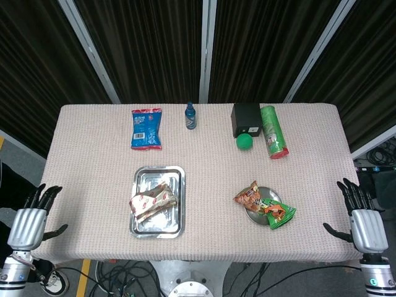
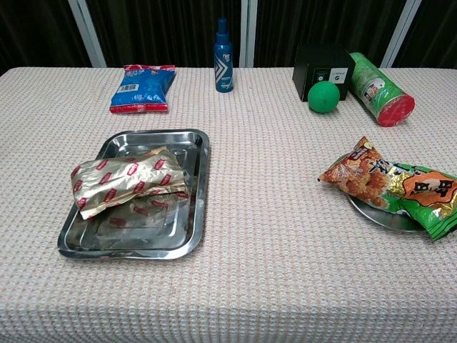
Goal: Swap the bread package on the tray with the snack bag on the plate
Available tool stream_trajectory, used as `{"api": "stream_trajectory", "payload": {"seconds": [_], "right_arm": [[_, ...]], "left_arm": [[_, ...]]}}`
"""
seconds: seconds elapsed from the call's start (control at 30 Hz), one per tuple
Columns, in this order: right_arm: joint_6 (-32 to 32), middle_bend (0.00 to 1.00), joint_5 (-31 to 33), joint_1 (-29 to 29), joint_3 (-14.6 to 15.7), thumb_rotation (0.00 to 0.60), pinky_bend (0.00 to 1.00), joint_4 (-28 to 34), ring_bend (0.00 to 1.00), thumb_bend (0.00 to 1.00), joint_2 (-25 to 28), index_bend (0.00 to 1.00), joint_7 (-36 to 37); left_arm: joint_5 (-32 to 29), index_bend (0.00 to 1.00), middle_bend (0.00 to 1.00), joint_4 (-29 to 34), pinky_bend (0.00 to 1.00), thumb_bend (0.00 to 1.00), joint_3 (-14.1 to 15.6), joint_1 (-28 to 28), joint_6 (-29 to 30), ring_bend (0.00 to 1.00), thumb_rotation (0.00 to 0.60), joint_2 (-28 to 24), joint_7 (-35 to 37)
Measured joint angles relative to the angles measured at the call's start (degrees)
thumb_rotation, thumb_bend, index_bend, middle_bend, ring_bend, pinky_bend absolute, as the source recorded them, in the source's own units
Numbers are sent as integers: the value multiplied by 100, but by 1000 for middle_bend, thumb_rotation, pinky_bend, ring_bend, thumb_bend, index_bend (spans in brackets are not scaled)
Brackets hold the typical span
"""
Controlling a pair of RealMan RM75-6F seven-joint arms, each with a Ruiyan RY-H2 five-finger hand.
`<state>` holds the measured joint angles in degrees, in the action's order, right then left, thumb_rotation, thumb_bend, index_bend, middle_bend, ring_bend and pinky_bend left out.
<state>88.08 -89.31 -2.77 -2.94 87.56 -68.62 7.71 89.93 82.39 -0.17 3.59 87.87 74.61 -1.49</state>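
A bread package (image 1: 152, 201) (image 2: 126, 180) in silver-and-red wrap lies on the metal tray (image 1: 157, 229) (image 2: 131, 245), over its left side. At the right, an orange-and-green snack bag (image 1: 266, 205) (image 2: 394, 184) lies across a small metal plate (image 1: 254, 216) (image 2: 382, 217). My left hand (image 1: 32, 215) hangs off the table's left front corner with its fingers apart, holding nothing. Off the right front corner my right hand (image 1: 361, 216) does the same. Neither hand shows in the chest view.
Along the back of the table lie a blue snack bag (image 1: 146, 129) (image 2: 142, 87), a blue bottle (image 1: 190, 116) (image 2: 224, 56), a black box (image 1: 245, 118) (image 2: 322, 70), a green ball (image 1: 244, 142) (image 2: 324, 96) and a green can on its side (image 1: 273, 132) (image 2: 378, 88).
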Motion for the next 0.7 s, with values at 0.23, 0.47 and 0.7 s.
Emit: {"api": "stream_trajectory", "payload": {"seconds": [0.23, 0.47, 0.7], "right_arm": [[-49, 0, 32, -13, 5, 600, 0, -77, 0, 0, -46, 0, 92], [6, 0, 93, -12, -74, 600, 0, -59, 0, 0, 23, 0, 172], [35, 0, 149, 28, -82, 600, 0, -86, 0, 0, 93, 0, 220]], "left_arm": [[66, 105, 134, 49, 132, 53, 15, 48, -29, 44, 600, 28, -17], [366, 105, 135, 409, 132, 30, -27, 409, -282, 44, 600, 15, -90], [487, 100, 123, 905, 120, 11, -58, 902, -979, 44, 600, 195, -280]]}}
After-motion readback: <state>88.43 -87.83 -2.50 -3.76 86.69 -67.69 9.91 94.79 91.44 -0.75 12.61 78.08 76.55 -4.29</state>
